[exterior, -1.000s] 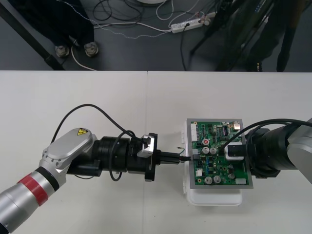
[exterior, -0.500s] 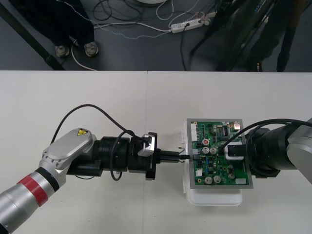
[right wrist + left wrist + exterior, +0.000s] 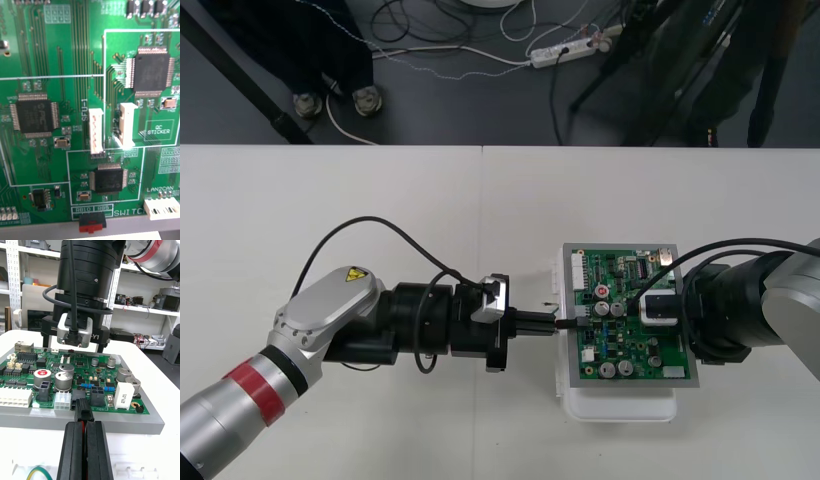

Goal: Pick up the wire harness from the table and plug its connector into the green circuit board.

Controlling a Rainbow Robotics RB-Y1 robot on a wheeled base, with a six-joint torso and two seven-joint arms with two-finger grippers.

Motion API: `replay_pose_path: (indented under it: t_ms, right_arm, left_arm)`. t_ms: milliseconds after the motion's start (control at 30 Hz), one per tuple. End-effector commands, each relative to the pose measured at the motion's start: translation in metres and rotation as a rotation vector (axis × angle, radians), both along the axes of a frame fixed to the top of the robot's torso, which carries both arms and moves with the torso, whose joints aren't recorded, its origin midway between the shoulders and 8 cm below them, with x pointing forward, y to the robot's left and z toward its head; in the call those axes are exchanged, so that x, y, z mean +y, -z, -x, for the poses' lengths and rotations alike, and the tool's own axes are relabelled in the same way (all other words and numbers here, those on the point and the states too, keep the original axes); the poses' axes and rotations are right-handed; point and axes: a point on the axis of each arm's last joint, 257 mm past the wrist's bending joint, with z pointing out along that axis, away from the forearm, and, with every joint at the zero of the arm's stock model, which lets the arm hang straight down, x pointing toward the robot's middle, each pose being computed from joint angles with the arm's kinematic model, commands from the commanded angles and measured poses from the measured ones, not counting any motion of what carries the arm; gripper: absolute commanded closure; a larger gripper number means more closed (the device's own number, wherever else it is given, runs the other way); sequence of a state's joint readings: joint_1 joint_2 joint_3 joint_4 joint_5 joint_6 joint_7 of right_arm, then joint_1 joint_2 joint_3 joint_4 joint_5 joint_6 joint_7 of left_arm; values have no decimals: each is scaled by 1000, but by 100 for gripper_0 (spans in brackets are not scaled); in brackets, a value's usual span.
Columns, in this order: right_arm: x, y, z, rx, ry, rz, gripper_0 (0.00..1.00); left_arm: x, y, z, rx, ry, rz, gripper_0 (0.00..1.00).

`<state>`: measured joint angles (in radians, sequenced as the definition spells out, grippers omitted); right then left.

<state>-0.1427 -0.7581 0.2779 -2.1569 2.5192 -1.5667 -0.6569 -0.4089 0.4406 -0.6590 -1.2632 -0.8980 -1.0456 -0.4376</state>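
Observation:
The green circuit board (image 3: 630, 345) sits on its white base (image 3: 620, 408) at the table's right. My left gripper (image 3: 552, 323) reaches in level from the left, shut on the harness's small black plug (image 3: 566, 323) at the board's left edge. In the left wrist view the black fingers (image 3: 71, 450) pinch the plug (image 3: 83, 413), and its tip meets a black socket (image 3: 78, 394) on the board's (image 3: 86, 365) near edge. I cannot tell whether it is seated. A green-yellow wire (image 3: 37, 470) loops beside the fingers. My right gripper (image 3: 658, 310) is down at the board's right edge, open.
The right gripper (image 3: 77, 328), with a camera on it, stands at the board's far edge, pointing down. Tall capacitors (image 3: 65, 380) and a white connector (image 3: 15, 397) flank the socket. Bare table lies left of the board.
My left arm has pushed a little to the right, carrying the plug closer against the board's left edge. The right arm and board have stayed put.

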Motion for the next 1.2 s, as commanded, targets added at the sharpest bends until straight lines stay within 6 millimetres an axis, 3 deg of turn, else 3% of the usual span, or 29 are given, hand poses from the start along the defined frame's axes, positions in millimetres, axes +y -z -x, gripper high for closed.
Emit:
replay_pose_path:
  t_ms: [33, 600, 1200]
  right_arm:
    - [19, -10, -7, -24, -24, -24, 0]
    - [26, -14, -9, -36, -150, 12, 0]
    - [26, -13, -7, -30, -135, 3, 0]
  left_arm:
    - [-21, -9, 12, 71, 14, 29, 100]
    - [-21, -8, 8, 73, -3, 26, 100]
    - [-20, -10, 7, 69, -7, 33, 100]
